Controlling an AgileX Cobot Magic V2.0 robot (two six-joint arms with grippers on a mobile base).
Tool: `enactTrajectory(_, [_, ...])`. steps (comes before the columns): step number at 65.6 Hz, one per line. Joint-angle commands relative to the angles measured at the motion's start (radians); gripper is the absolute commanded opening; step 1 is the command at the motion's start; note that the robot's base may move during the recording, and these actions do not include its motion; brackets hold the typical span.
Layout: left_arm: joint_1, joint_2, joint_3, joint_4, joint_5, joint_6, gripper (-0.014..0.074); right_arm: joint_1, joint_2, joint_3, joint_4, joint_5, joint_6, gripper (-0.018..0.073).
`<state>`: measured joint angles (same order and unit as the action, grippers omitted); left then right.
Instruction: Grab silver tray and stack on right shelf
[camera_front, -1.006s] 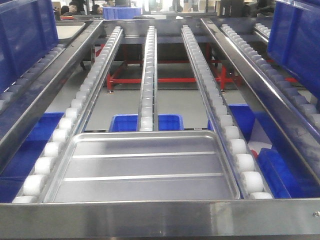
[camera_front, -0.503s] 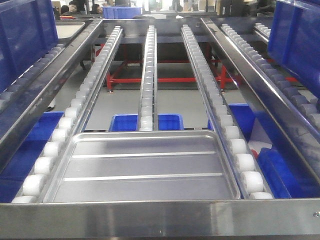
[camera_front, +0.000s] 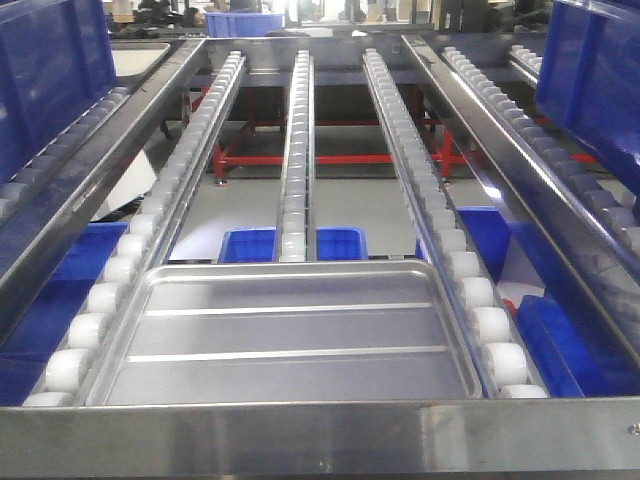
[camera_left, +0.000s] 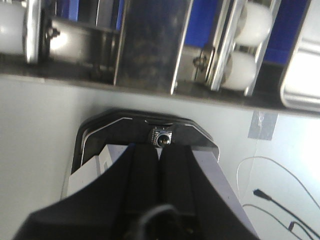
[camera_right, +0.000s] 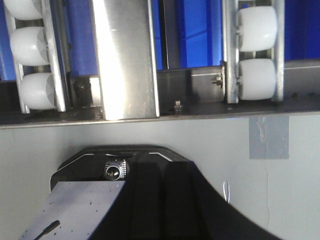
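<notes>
Silver tray (camera_front: 290, 335) lies flat on the right shelf (camera_front: 300, 435), at the near end of the middle lane. Its near rim sits against the broad steel front bar. Its left and right rims run just beside the two outer rails of pale rollers (camera_front: 478, 292), and the middle rail ends at its far rim. Two long ribs cross the floor from left to right. Nothing rests in it and no arm touches it.

Left pincer (camera_left: 160, 150): clenched, the black fingers (camera_left: 142, 165) pressed together with only a thin seam between them, grasping nothing. It hangs in front of the shelf's steel framing, over pale floor. Thin cables (camera_left: 270, 197) lie on the floor to the right.

Right pincer (camera_right: 162, 160): likewise clenched on nothing, fingers meeting along a narrow line. It is in front of the shelf frame and touches no part of it. A grey tape patch (camera_right: 268, 137) sits on the floor off to its right.

A blue bin (camera_front: 250, 243) shows beneath the rails past the tray's far rim. Large blue crates (camera_front: 50, 60) stand on the lanes at either side.
</notes>
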<state>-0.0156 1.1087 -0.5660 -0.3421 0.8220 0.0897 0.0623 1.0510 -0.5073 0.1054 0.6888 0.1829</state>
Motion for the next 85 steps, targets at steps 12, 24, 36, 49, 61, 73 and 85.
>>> enactTrajectory(12, [0.000, 0.005, -0.040, -0.028, -0.073, 0.005, -0.0101, -0.003, 0.038, -0.090, 0.011, -0.027, -0.003, 0.0059])
enactTrajectory(24, [-0.005, 0.005, -0.040, -0.023, -0.103, 0.062, -0.0099, -0.003, 0.038, -0.126, 0.011, -0.027, -0.003, 0.0244])
enactTrajectory(36, [-0.133, 0.005, -0.040, -0.029, -0.107, 0.081, -0.0052, -0.002, 0.041, -0.134, 0.012, -0.103, -0.003, 0.0634])
enactTrajectory(49, [-0.260, 0.012, -0.040, -0.181, -0.277, 0.081, 0.0318, 0.021, 0.071, -0.137, 0.071, -0.107, -0.007, 0.0566])
enactTrajectory(61, [-0.283, 0.066, -0.065, -0.241, -0.339, 0.081, 0.0317, 0.153, 0.130, -0.206, 0.072, -0.078, -0.007, 0.0549])
enactTrajectory(73, [-0.283, 0.138, -0.085, -0.253, -0.423, 0.081, 0.0317, 0.235, 0.239, -0.292, 0.082, -0.085, -0.007, 0.0549])
enactTrajectory(85, [-0.283, 0.199, -0.085, -0.308, -0.429, 0.081, 0.0317, 0.241, 0.308, -0.324, 0.128, -0.117, -0.007, 0.0549])
